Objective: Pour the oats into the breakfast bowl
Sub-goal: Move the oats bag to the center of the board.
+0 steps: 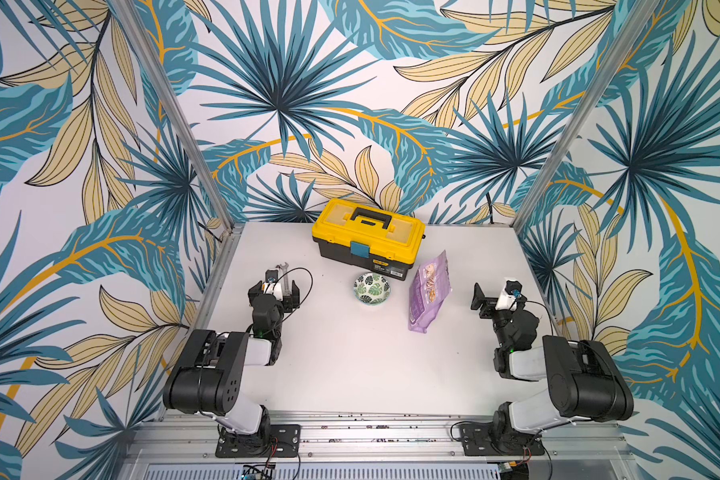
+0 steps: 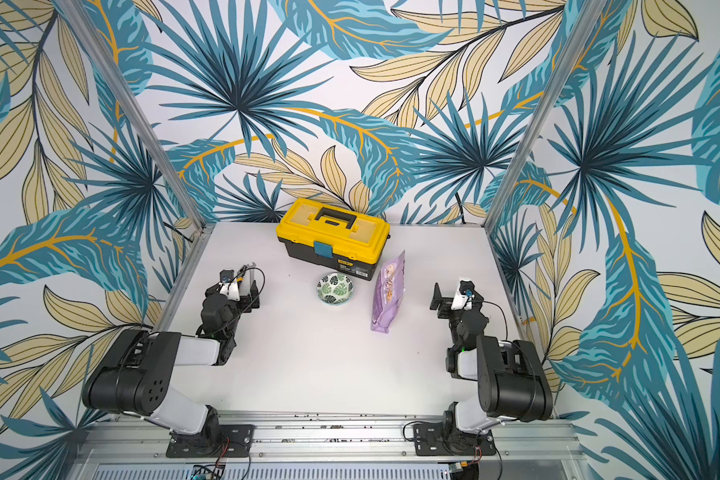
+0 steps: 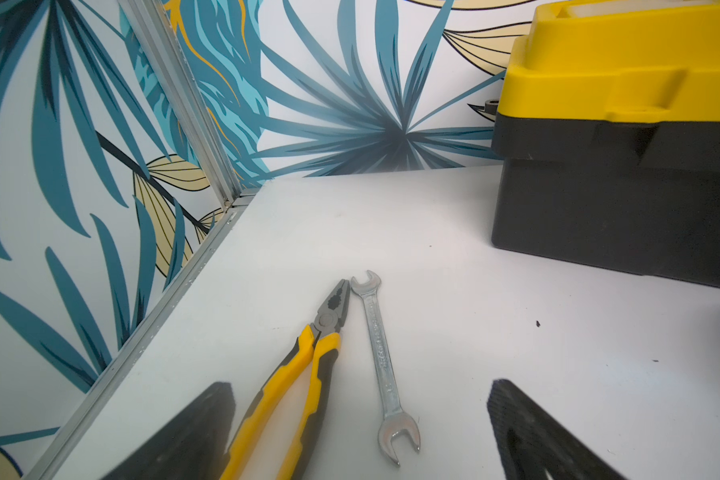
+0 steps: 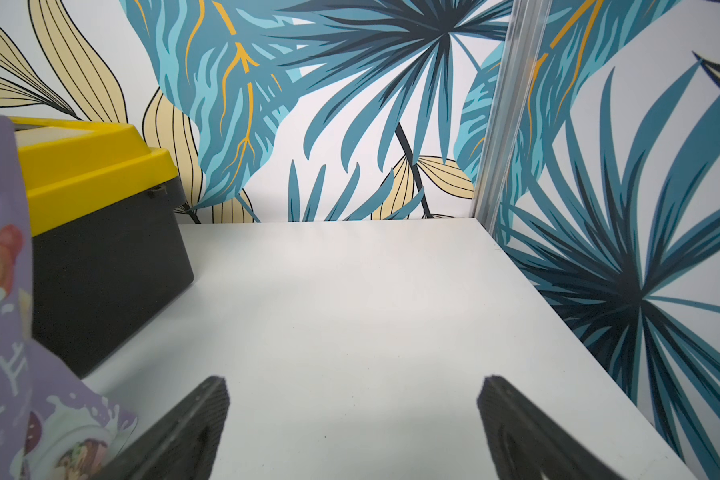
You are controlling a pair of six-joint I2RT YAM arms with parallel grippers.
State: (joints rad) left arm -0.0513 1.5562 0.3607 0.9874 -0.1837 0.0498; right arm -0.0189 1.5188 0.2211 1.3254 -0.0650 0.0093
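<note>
The oats are hidden inside a light purple pouch (image 1: 429, 291) (image 2: 387, 297) that stands upright on the white table, right of the breakfast bowl (image 1: 372, 287) (image 2: 336, 287). The bowl is small and white with green leaves, and looks empty. My right gripper (image 1: 481, 301) (image 2: 439, 301) (image 4: 353, 379) is open, a short way right of the pouch and apart from it. The pouch's edge (image 4: 1, 332) shows in the right wrist view. My left gripper (image 1: 276, 287) (image 2: 242, 291) (image 3: 360, 386) is open at the table's left, well clear of the bowl, with nothing held.
A yellow-and-black toolbox (image 1: 368, 237) (image 2: 333, 237) (image 3: 620, 187) (image 4: 100, 249) stands shut behind the bowl and pouch. A steel wrench (image 3: 377, 345) (image 1: 284, 270) and yellow-handled pliers (image 3: 308, 374) lie on the table below the left gripper. Patterned walls enclose three sides.
</note>
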